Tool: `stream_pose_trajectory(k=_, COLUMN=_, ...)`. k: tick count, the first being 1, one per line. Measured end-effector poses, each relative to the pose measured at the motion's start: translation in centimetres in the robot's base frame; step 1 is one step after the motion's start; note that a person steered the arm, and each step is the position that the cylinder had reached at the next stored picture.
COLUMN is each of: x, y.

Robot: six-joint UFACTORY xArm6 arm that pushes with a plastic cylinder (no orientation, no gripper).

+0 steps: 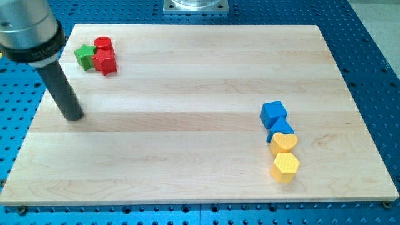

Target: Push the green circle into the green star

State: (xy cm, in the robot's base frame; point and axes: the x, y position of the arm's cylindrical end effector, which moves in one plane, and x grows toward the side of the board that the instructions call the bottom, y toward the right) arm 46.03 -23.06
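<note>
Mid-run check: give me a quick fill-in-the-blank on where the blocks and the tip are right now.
1. The green star touches two ____ blocks at the view's top left.
2. My tip rests on the board toward the view's ____ from the green star.
3. Two blue blocks and two ____ blocks line up at the view's right.
4. A green circle is ____ in this view.

Missing words: red; bottom; yellow; not visible
</note>
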Motion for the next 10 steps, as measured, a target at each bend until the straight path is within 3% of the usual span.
stream_pose_trajectory(k=1, x=5.0, y=-0.4)
stream_pose_trajectory(k=2, x=-0.7, y=-0.5)
stream_pose_trajectory(k=3, x=-0.3, y=1.6)
stream_pose_trajectory(k=4, x=2.9, y=-0.6)
stream_pose_trajectory(k=7, x=-6.2, y=-3.4)
stream_pose_trajectory(k=8, x=-4.3, y=-6.4)
stream_pose_trajectory(k=9, x=-6.9, y=-6.1)
stream_pose_trajectory(k=10, x=-7.3, y=-1.5)
